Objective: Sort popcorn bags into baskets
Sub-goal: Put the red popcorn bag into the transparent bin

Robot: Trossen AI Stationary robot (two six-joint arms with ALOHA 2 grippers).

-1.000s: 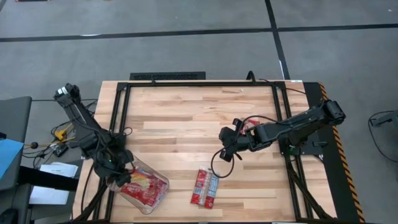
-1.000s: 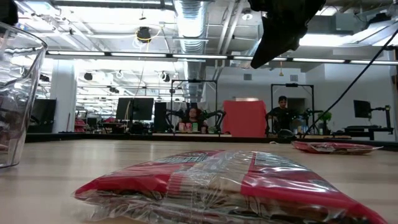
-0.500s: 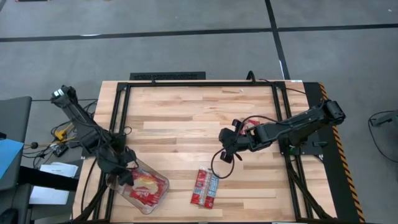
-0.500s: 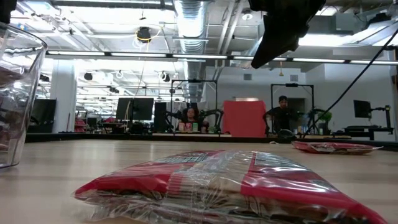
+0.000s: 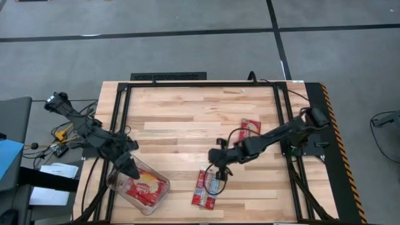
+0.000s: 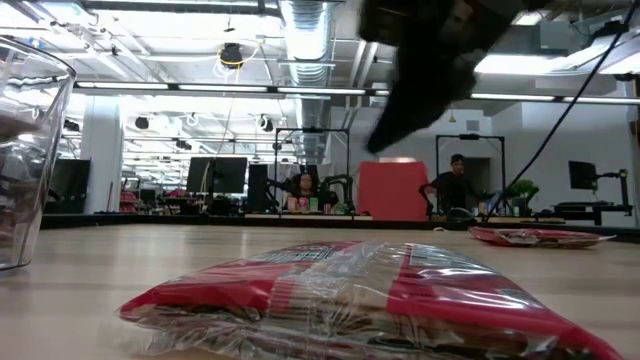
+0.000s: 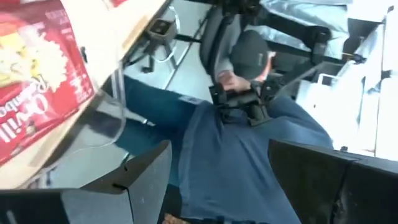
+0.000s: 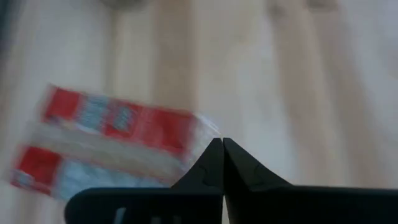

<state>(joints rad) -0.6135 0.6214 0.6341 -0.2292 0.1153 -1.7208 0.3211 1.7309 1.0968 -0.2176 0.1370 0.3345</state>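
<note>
The right hand is hovering over the bench, fingers pressed together and gripping nothing; a red popcorn bag is lying flat just beneath and in front of it. A second bag is lying behind that hand, partly hidden by its arm. The left hand is held up above the clear tub, fingers parted and empty, with bags heaped just beyond its tips; their number is hard to make out. In the low view the tub is being cut off by the edge.
</note>
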